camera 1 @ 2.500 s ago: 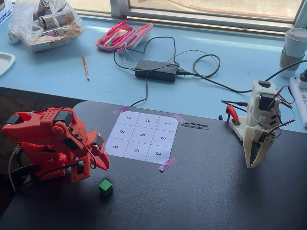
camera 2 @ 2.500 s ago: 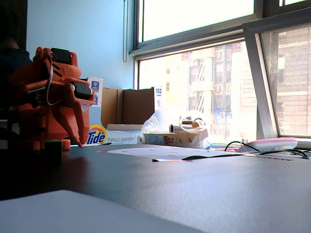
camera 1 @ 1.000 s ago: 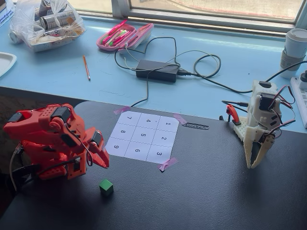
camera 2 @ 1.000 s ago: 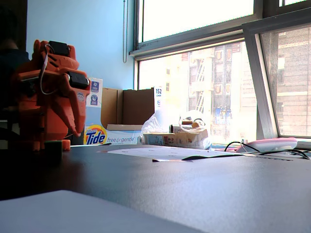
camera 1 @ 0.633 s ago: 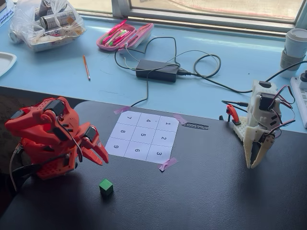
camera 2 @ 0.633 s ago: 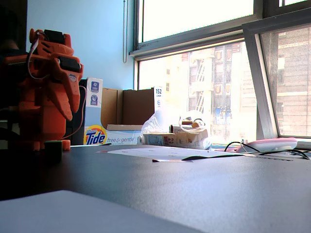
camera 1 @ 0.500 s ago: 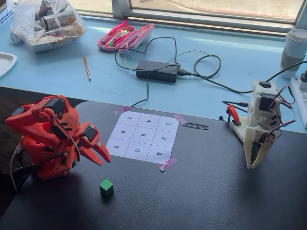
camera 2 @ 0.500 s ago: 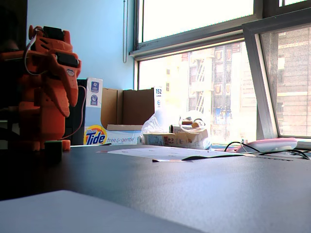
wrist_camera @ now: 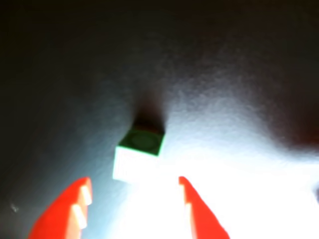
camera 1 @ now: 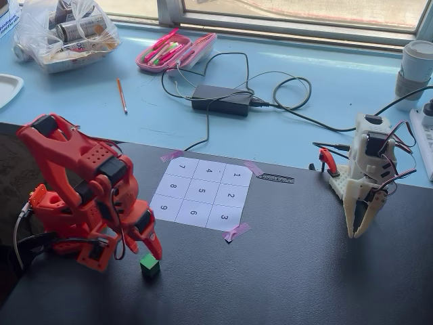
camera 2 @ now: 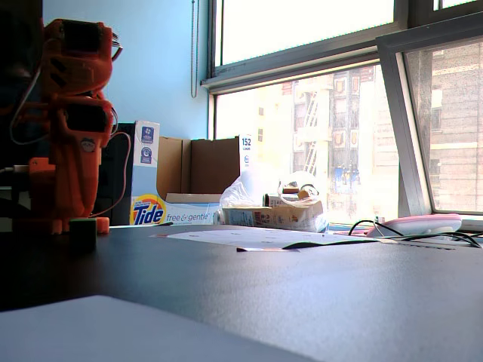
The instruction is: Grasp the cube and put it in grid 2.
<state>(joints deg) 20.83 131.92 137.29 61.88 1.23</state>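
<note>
Beside the cube (camera 1: 149,265) (on black mat) hand (camera 1: 153,249) seemingly open.

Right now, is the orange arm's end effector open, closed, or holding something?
End effector: open and empty; the cube sits on the table just ahead of its tips, untouched.

In the wrist view, the gripper (wrist_camera: 134,186) is cut off by the lower edge, only two blurred red fingertips being shown, and the near face of the cube (wrist_camera: 142,149) is washed out by glare. In a fixed view, the grid sheet (camera 2: 249,236) is seen edge-on and its numbers cannot be read; the cube (camera 2: 82,232) is darkened by shadow.
</note>
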